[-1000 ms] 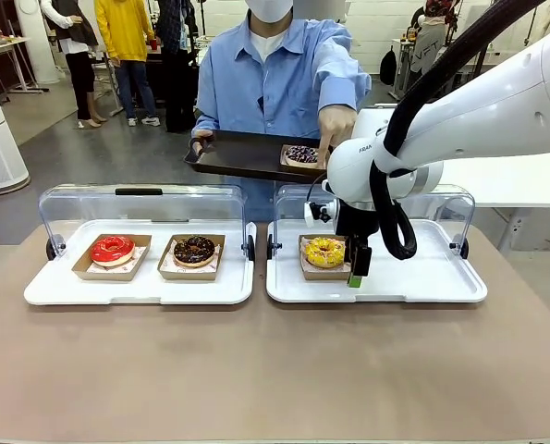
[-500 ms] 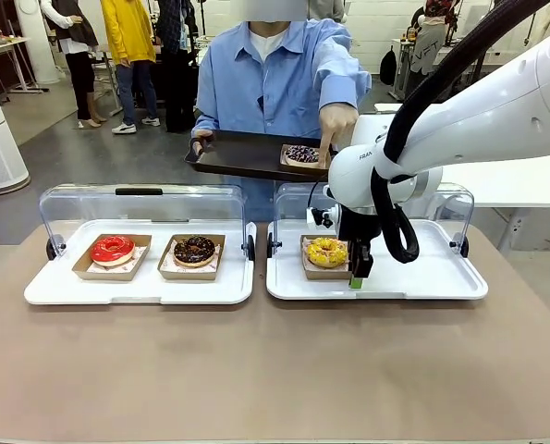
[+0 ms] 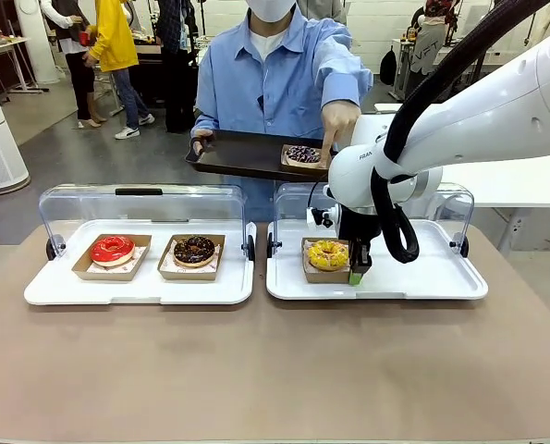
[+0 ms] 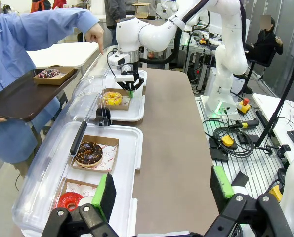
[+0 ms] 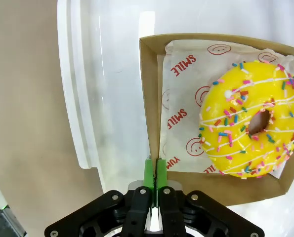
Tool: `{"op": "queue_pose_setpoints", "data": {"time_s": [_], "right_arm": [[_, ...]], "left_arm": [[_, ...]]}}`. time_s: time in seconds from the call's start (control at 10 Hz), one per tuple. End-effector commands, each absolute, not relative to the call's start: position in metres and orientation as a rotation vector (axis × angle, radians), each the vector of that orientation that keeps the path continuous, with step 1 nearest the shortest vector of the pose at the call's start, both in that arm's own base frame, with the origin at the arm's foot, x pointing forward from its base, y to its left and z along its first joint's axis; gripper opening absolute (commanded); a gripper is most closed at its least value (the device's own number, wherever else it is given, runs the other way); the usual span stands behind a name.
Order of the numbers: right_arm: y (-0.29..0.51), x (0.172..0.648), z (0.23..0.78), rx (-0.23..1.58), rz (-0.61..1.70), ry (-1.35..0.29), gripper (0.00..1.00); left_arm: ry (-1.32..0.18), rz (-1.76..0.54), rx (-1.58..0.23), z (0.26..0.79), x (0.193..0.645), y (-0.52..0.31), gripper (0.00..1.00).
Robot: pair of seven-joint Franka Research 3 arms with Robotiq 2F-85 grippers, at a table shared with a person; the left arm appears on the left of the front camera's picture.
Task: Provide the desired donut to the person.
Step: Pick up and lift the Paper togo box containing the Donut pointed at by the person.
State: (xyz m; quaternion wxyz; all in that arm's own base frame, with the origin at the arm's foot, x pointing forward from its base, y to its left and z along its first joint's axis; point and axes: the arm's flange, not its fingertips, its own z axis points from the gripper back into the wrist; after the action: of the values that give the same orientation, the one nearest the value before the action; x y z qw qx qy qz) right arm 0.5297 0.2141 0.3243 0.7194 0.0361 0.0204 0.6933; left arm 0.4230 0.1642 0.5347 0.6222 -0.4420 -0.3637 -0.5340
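Starting at the left, the left hand (image 4: 161,192) is seen in its own wrist view with its fingers spread wide apart and nothing between them, held above the left end of the table (image 3: 275,370). A white tray (image 3: 43,294) is recorded on the left half of the table, with its clear lid (image 3: 140,202) standing open behind it. Two open boxes are set side by side in it, with a red donut (image 3: 112,249) in the left one and a chocolate donut (image 3: 194,249) in the right one.

At the middle of the far side, a person (image 3: 275,83) in a light blue shirt is noted. A dark tray (image 3: 228,155) is carried level by the person, and a dark sprinkled donut (image 3: 302,154) in its own box is placed at that tray's right end. The person's other arm is stretched forward, with the forefinger (image 3: 327,153) pointed downward just beside that end.

On the right half of the table, a second white tray (image 3: 441,282) is recorded, also with its lid (image 3: 446,208) open. A yellow donut (image 3: 327,253) with coloured sprinkles is found in a cardboard box (image 3: 323,277) in the left part of this tray. The right hand (image 3: 355,276) is placed at the box's near right corner. Its green pads (image 5: 155,170) are closed together, and the wall of the cardboard box appears to be pinched between them.
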Motion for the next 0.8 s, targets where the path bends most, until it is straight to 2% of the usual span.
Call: {"op": "queue_pose_setpoints", "data": {"time_s": [0.0, 0.7], "right_arm": [[0.205, 0.537, 0.304, 0.065, 1.517, 0.070, 0.00], [0.224, 0.511, 0.329, 0.024, 1.577, 0.038, 0.00]], "left_arm": [[-0.838, -1.230, -1.018, 0.536, 0.421, 0.165, 1.00], [-0.838, -1.230, -1.018, 0.536, 0.421, 0.165, 1.00]]}}
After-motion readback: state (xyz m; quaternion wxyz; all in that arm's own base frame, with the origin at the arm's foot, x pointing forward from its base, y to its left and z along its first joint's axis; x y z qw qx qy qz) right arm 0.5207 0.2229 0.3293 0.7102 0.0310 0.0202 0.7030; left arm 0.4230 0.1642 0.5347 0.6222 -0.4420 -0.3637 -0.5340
